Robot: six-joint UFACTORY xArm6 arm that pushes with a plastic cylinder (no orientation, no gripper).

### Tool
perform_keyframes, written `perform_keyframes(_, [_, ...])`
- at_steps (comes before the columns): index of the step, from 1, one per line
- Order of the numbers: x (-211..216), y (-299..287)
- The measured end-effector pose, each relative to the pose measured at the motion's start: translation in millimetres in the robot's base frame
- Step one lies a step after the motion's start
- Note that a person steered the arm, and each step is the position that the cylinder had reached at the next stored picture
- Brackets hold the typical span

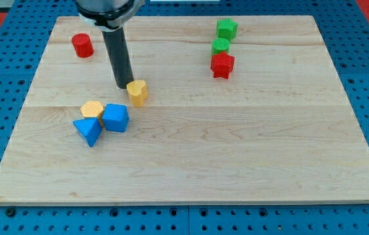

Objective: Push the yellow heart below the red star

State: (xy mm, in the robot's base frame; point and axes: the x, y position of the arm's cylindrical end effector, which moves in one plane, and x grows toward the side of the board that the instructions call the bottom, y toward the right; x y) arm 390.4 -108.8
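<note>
Pressing my tip (123, 86) against the yellow heart (138, 92) from its 9 o'clock side.
No jaws on this end effector, only a bare rod; the red star (222, 65) lies well apart at the heart's 2 o'clock on the worktop (236, 156).

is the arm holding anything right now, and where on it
Nothing is held. My tip only stands at the left edge of the yellow heart, seemingly touching it.

Red cylinder (82, 45), two green blocks (226, 28) (221, 45), two blue blocks (115, 117) (89, 130), a yellow hexagon (92, 109).
</note>
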Motion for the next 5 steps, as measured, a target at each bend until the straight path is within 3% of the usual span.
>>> perform_keyframes(1, [23, -31])
perform_keyframes(5, [13, 108])
